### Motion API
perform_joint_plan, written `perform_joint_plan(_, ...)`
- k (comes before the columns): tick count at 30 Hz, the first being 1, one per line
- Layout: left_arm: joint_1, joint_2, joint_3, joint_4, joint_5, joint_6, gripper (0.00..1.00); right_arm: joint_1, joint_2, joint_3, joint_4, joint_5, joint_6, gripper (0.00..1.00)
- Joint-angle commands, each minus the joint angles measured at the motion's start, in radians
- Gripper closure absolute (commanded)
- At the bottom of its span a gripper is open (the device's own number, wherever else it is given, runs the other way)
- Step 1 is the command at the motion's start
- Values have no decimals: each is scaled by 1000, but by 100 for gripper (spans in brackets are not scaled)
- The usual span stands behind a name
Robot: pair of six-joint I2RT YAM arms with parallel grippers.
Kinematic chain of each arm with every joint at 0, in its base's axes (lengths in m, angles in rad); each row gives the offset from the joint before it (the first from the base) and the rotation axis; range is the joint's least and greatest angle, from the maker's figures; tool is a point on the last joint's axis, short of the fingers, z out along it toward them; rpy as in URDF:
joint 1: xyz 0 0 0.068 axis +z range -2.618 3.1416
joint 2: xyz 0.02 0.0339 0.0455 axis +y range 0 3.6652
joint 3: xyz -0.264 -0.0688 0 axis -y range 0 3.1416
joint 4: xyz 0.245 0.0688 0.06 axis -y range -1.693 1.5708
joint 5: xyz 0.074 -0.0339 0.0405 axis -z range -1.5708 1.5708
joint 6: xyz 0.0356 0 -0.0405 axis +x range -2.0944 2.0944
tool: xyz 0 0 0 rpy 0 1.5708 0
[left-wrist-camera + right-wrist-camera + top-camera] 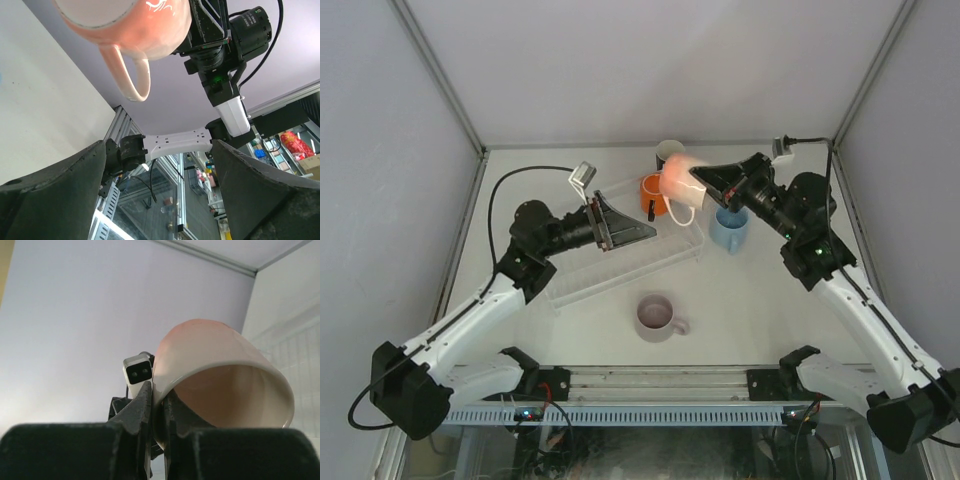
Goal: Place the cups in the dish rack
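Observation:
My right gripper (pixel 700 181) is shut on the rim of the peach-pink mug (pixel 680 180) and holds it in the air, tilted, above the right end of the clear dish rack (pixel 580 275). In the right wrist view the fingers (pixel 145 400) pinch the mug's wall (pixel 220 355). The orange mug (pixel 651 195) sits in the rack's far right end. My left gripper (pixel 648 233) is open and empty over the rack, pointing at the held mug (pixel 135 25). The black mug (pixel 669 152) stands behind the rack, the light blue mug (pixel 729 229) to its right, and the lilac-pink mug (pixel 656 317) in front.
White walls enclose the table on the left, back and right. The right arm's wrist and gripper are in the upper right part of the left wrist view. The arm bases and an aluminium rail (pixel 650 385) line the near edge.

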Motion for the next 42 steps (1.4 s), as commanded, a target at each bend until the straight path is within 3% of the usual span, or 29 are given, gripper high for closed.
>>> perform_joint_plan(1, -7, 17, 69, 79, 20, 0, 9, 48, 32, 35, 287, -11, 95, 100)
perform_joint_plan(15, -7, 64, 142, 166, 2, -77, 7, 174, 153, 34, 458, 10, 128, 100)
perform_joint_plan(22, -6, 57, 141, 210, 0, -114, 15, 207, 190, 24, 520, 34, 107, 100)
perform_joint_plan(34, 58, -49, 56, 253, -142, -98, 32, 230, 138, -12, 443, 86, 57, 100)
perform_joint_plan(42, 69, -19, 75, 256, -111, -114, 42, 240, 149, -13, 420, 81, 61, 100)
